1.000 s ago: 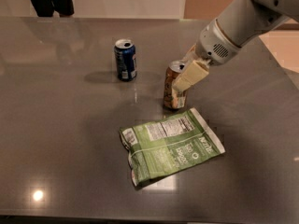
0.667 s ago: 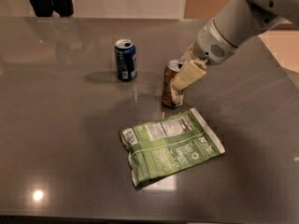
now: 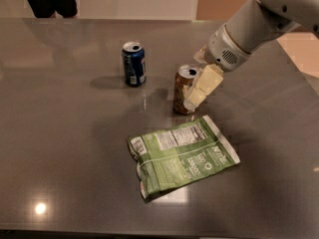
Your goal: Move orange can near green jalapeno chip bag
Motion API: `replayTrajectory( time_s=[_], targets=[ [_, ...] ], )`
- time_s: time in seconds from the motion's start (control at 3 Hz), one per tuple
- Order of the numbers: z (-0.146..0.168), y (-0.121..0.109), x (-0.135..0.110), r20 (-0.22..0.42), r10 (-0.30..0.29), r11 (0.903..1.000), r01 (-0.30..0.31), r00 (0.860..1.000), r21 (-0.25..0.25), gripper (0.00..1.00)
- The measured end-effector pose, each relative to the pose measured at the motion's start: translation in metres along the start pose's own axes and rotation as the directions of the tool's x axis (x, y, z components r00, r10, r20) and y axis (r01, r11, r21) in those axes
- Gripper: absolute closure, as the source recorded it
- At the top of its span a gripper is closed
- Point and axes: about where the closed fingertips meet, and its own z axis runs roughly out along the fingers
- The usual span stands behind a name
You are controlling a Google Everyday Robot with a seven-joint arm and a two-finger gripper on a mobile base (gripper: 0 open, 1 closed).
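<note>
While the grey table fills your view, the white arm reaches in from the upper right. The green jalapeno chip bag lies flat mid-table. Just beyond its top edge, the gripper holds its jaws open beside the upright orange can. A blue can stands apart, further left.

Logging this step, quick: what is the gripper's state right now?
Gripper: against the orange can's right side; fully open.
</note>
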Motion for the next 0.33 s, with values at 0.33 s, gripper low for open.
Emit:
replayTrajectory(
  time_s=[0.33],
  targets=[
    [0.0,0.0,0.0,0.0,0.0,1.0,0.0,1.0,0.0,0.0]
  ],
)
